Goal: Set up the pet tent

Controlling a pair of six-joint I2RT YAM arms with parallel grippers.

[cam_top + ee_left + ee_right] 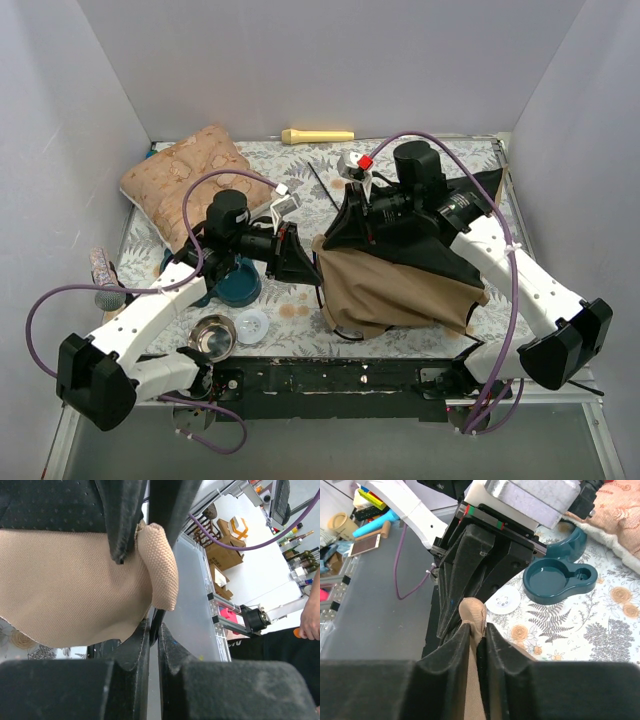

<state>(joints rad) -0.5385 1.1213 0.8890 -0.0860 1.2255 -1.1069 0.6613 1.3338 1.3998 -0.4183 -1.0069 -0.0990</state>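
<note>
Right gripper [477,630]: its fingers fill the bottom of the wrist view, clenched on a tan fold of the pet tent [400,285]. The fold bulges out just above the fingertips.

Left gripper [154,630]: fingers pressed almost together, pinching a thin black edge of the same tent, tip to tip with the right one.

Tent hangs collapsed from both grippers over the right-centre of the table [290,165], with its near hem close to the front edge. The tan woven shell sags in loose wrinkles. Black fabric covers its far side, and black trim runs down toward the right corner. It is a hanging drape, not standing.

Hard to read:
- The right arm lies across the tent's far part, so from above the black panel's texture cannot be told.
- Poles cannot be made out with certainty. One thin black rod [322,182] lies on the table just beyond the tent.
- The left wrist view cuts the tent down to a tan sheet and a strip of dotted black fabric.
</note>
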